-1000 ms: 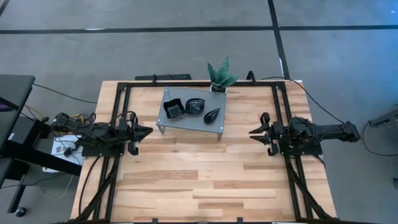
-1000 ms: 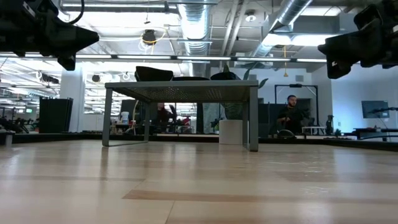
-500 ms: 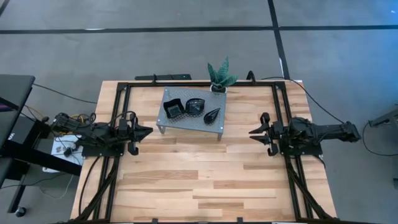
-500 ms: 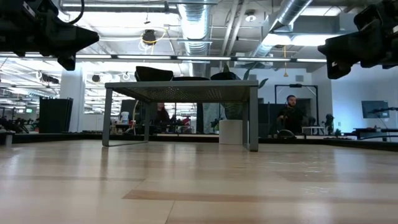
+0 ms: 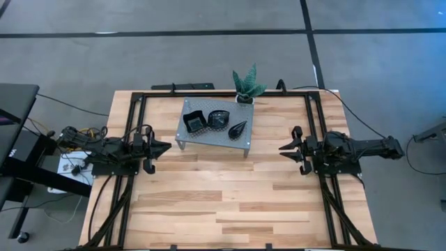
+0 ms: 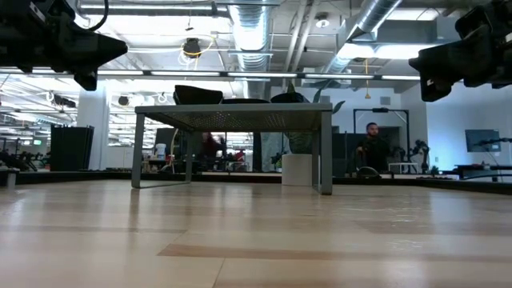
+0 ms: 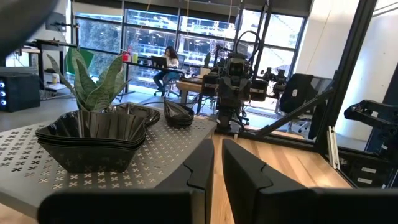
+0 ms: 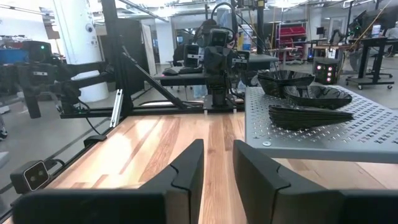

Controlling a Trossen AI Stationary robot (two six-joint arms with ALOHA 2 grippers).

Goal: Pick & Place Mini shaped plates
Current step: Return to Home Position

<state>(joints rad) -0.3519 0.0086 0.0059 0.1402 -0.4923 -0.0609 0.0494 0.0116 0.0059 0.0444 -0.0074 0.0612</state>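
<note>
The mini shaped plates are glossy black and stand in three small stacks on a perforated grey metal stand (image 5: pixel 209 137) at the table's far middle: square ones (image 5: pixel 194 123), roundish ones (image 5: pixel 220 117) and teardrop ones (image 5: pixel 237 129). No gripper touches them. My left gripper (image 5: pixel 167 146) hovers level at the table's left side, pointing toward the stand, its fingers (image 7: pixel 200 163) together but for a thin slit. My right gripper (image 5: pixel 282 149) hovers level at the right side, facing left, its fingers (image 8: pixel 186 165) a little apart with nothing between them.
A green potted plant (image 5: pixel 247 85) stands just behind the stand's far right corner. A black frame (image 5: pixel 136 104) runs around the table's edges. Bare wood (image 5: pixel 223 195) lies between the grippers and toward the near edge. People sit in the room beyond (image 6: pixel 372 144).
</note>
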